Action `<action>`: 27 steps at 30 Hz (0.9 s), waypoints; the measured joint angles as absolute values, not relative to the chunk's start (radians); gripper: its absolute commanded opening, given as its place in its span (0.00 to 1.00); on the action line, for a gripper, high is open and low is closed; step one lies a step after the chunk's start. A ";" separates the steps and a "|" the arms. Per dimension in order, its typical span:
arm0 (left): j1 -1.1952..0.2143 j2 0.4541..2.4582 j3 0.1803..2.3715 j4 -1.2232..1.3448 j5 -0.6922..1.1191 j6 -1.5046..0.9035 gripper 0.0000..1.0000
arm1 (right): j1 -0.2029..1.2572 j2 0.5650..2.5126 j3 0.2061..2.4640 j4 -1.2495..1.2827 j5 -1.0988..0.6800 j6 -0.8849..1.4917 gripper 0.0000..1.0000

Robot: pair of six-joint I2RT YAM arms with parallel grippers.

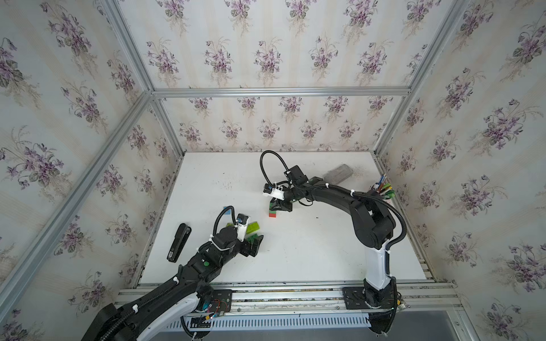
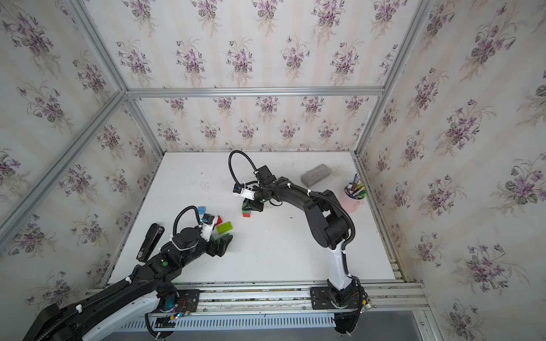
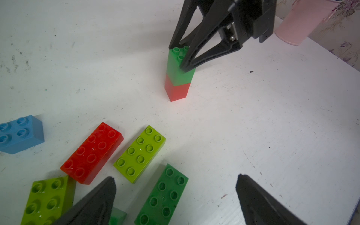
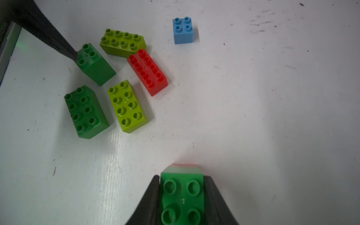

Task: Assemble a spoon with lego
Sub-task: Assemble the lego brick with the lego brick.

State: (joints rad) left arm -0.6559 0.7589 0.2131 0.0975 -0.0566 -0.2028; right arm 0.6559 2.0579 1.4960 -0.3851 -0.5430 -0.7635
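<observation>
Right gripper (image 4: 182,178): closed on the green brick (image 3: 173,64), one finger against each side.
Stack: that green brick sits on a red brick (image 3: 177,91); the pair stands upright on the table (image 1: 310,259), near its middle.
Left gripper (image 3: 175,179): jaws wide apart, holding nothing, low over the loose bricks.
Loose bricks: dark green long brick (image 4: 85,113), lime long brick (image 4: 127,107), second lime long brick (image 4: 122,41), red long brick (image 4: 148,72) and small green brick (image 4: 93,64) lie close together, left of the stack in both top views.
Blue brick (image 4: 184,31): alone, a little apart from that group.
Small green brick: one left finger tip is at its edge; I cannot tell if it touches.
Elsewhere: black stapler (image 1: 178,242), grey block (image 2: 315,174), pink cup of pens (image 2: 353,200).
</observation>
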 measured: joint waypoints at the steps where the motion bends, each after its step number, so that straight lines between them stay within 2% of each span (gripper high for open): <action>1: -0.656 0.759 0.213 0.097 -0.057 -0.203 1.00 | 0.661 2.067 1.512 -0.397 -0.533 -0.765 0.24; 6: -0.656 0.759 0.213 0.097 -0.059 -0.204 1.00 | 0.667 2.086 1.555 -0.427 -0.516 -0.762 0.28; 9: -0.656 0.759 0.213 0.097 -0.059 -0.204 1.00 | 0.667 2.090 1.579 -0.457 -0.512 -0.758 0.45; 11: -0.656 0.759 0.213 0.097 -0.059 -0.204 1.00 | 0.667 2.089 1.593 -0.497 -0.491 -0.744 0.60; 14: -0.656 0.758 0.213 0.097 -0.060 -0.204 0.99 | 0.660 2.078 1.592 -0.517 -0.489 -0.721 0.71; 17: -0.656 0.750 0.213 0.096 -0.065 -0.205 1.00 | 0.654 2.040 1.586 -0.501 -0.491 -0.700 0.75; 22: -0.656 0.728 0.224 0.074 -0.078 -0.213 0.99 | 0.654 2.011 1.564 -0.477 -0.467 -0.691 0.77; 27: -0.656 0.752 0.327 -0.041 -0.083 -0.232 0.99 | 0.639 1.871 1.411 -0.412 -0.455 -0.675 0.78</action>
State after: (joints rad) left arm -0.6559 0.7517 0.3271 -0.0406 -0.0826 -0.2321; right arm 0.6392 1.8706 1.4109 -0.4118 -0.4545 -0.6750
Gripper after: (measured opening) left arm 0.992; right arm 0.772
